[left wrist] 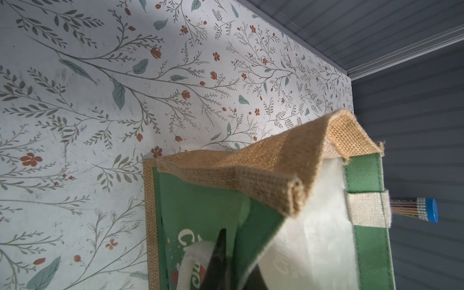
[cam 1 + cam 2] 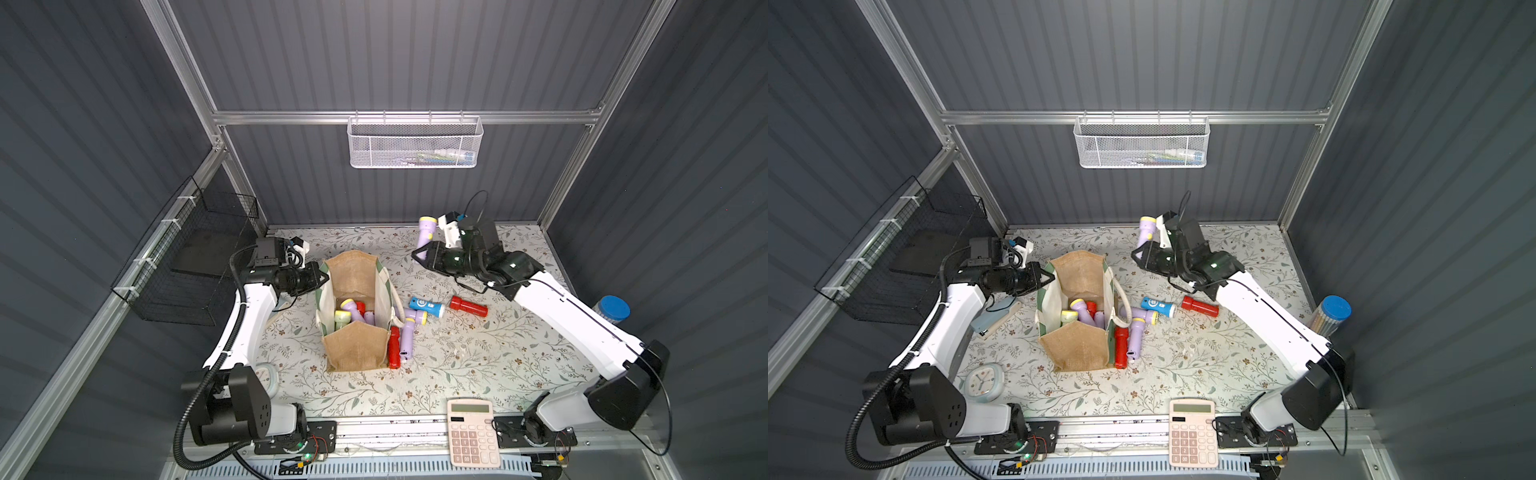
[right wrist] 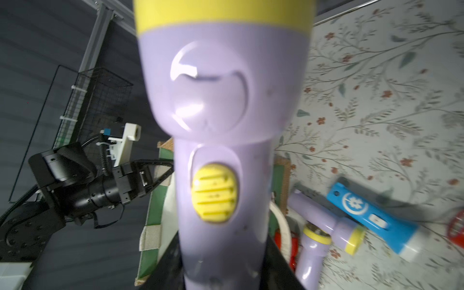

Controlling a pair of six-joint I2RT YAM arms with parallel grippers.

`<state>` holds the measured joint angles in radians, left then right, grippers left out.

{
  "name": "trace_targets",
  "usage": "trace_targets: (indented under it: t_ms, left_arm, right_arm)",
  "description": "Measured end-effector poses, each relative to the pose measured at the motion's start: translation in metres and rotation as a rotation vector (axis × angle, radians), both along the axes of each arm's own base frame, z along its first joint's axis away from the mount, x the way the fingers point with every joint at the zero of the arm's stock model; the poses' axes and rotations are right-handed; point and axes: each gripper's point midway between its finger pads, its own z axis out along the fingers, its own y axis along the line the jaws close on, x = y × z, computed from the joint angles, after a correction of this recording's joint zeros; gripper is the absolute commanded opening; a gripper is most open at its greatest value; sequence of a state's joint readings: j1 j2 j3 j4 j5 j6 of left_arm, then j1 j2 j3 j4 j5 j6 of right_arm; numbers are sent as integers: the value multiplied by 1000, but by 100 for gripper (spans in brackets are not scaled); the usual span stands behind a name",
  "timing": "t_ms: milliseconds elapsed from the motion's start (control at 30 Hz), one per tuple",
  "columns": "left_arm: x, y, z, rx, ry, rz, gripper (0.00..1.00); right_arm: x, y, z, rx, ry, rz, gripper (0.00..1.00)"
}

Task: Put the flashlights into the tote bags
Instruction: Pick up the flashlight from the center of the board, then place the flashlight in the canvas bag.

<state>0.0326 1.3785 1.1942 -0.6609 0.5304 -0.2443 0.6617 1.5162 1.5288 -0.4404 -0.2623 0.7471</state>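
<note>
Covering most of the right tool (image 2: pixel 422 251): blurred lilac flashlight (image 3: pixel 221 113), head cropped.

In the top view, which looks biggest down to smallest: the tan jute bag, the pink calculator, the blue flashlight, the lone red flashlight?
1. Tan jute bag.
2. Pink calculator.
3. Blue flashlight and lone red flashlight: they look about the same, so a tie.

You won't read much here. On the tote bag's (image 1: pixel 200 208) green side panel a white capital "C" opens a word, and the rest is hidden; the red-and-white lettering under it is perhaps "nc". The blue flashlight (image 3: pixel 371 213), at three o'clock from the bag, carries a white crescent-and-sun emblem. The calculator's (image 2: pixel 473 432) key digits, at five o'clock, are too small to read.
</note>
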Motion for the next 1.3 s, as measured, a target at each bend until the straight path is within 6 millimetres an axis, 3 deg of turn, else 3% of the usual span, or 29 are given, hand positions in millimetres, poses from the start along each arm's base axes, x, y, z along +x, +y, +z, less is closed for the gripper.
trace_targets:
  t_ms: [200,467,867,1100,1300]
  left_arm:
    - [-1,-1,2,-3,-4,-2,2]
    - [-1,-1,3,-3,-6,-3,1]
    - [-1,2,2,5,-2,12,1]
    - [-1,3,2,7,0,21,1]
    - [-1,2,2,6,0,20,1]
  right_arm:
    - [-9,70,11,49,-17,207,18]
    - [-40,130,-15,49,55,407,18]
    - [-73,164,-81,-12,223,528,18]
    - [-87,164,-126,-96,351,543,18]
    - [-92,160,-152,-144,442,517,19]
